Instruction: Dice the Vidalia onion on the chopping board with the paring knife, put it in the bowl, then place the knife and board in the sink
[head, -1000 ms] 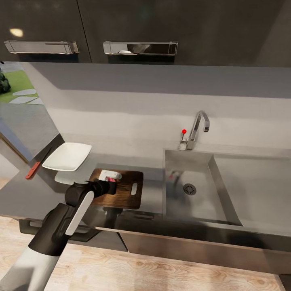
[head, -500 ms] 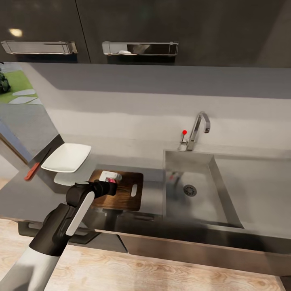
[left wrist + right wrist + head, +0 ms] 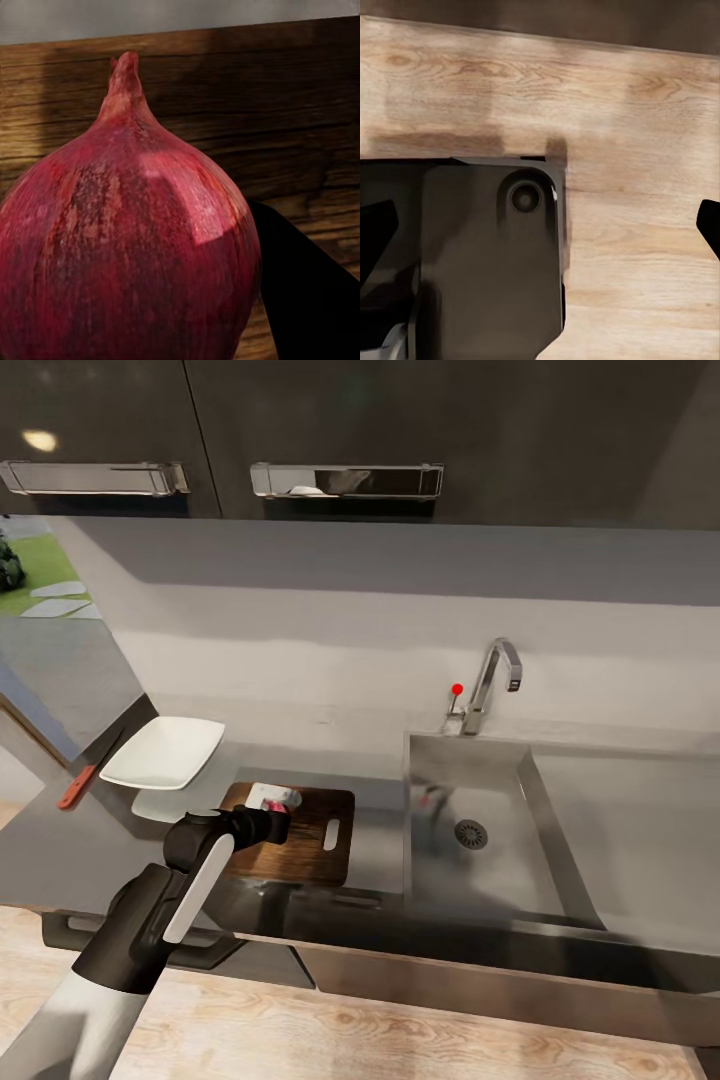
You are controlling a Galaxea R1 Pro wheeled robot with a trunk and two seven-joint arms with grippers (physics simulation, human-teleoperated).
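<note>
My left gripper hovers low over the near-left part of the dark wooden chopping board, shut on the Vidalia onion. Up close in the left wrist view, the pinkish-red onion sits against the board's grain, with one dark finger pressed to its side. Left of the board, the white bowl rests on the glossy countertop. Further left lies the paring knife, red-orange handle toward me. In the right wrist view, my right gripper is open, with nothing held, above the wooden floor.
The steel sink lies right of the board, with a round drain, a chrome tap and a red knob behind it. Dark wall cabinets hang above. The robot's dark base stands on the wooden floor.
The head view has shifted slightly. My left gripper stays over the board with the onion, hardly moved.
</note>
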